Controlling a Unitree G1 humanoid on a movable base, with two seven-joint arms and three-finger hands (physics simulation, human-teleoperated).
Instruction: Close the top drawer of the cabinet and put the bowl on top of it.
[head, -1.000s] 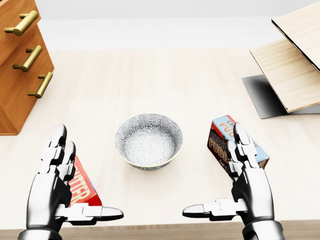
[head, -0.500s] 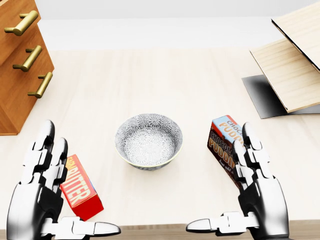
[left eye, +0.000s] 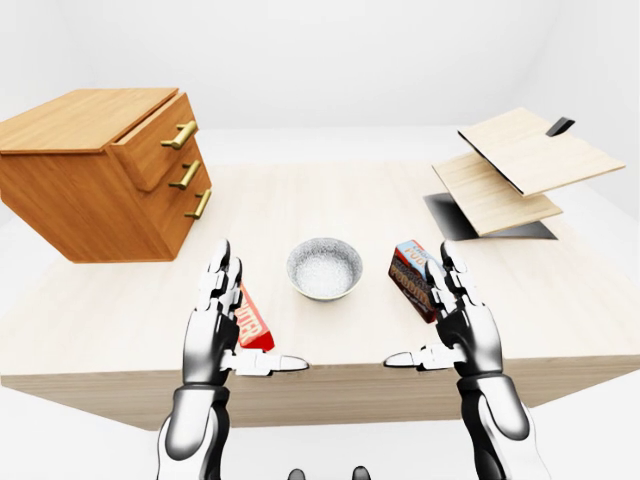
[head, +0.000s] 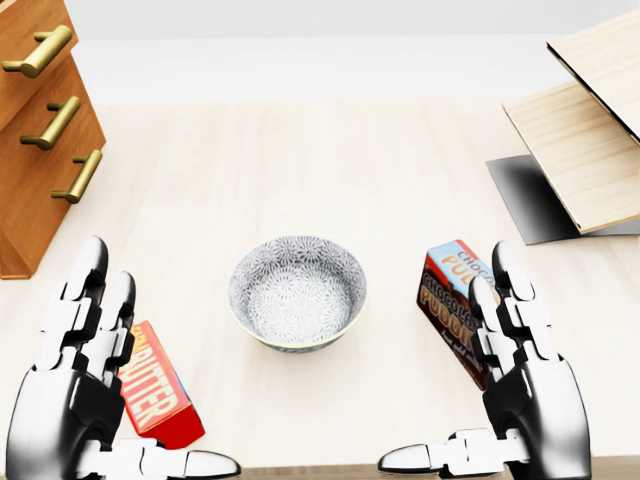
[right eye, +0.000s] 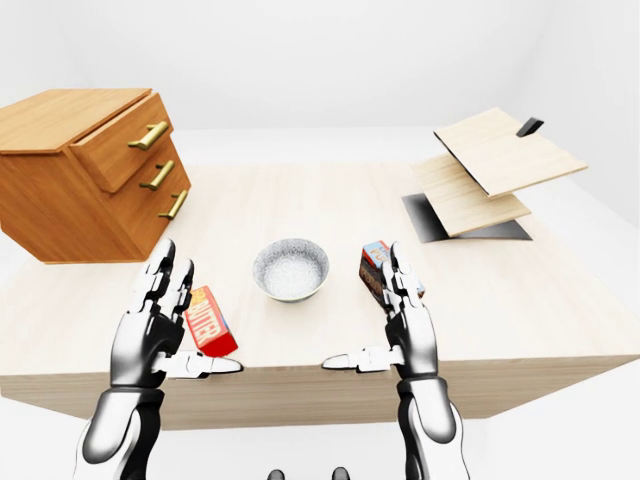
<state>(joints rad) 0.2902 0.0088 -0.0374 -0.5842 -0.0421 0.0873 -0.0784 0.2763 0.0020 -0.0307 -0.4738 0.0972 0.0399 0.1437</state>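
Note:
A patterned grey bowl (head: 297, 292) stands upright on the pale wooden table (head: 300, 170), between my two hands. The wooden cabinet (left eye: 75, 190) sits at the table's left end; its top drawer (left eye: 150, 145) is pulled out past the two drawers below, brass handle (left eye: 180, 134) showing. My left hand (head: 150, 365) hovers open at the lower left, fingers straight, thumb pointing inward. My right hand (head: 445, 360) mirrors it at the lower right, also open. Neither hand touches the bowl.
A red butter box (head: 155, 385) lies beside my left hand. A chocolate pudding box (head: 450, 295) stands by my right fingers. Two tilted light wooden boards (left eye: 520, 160) rise over a dark mat (left eye: 480, 215) at the right. The table's near edge (left eye: 330, 385) runs under my wrists.
Both hands have drawn down and outward toward the picture's bottom corners, uncovering more of the butter box. The whole view has shifted slightly, so the camera moved; bowl and drawer stay as they were.

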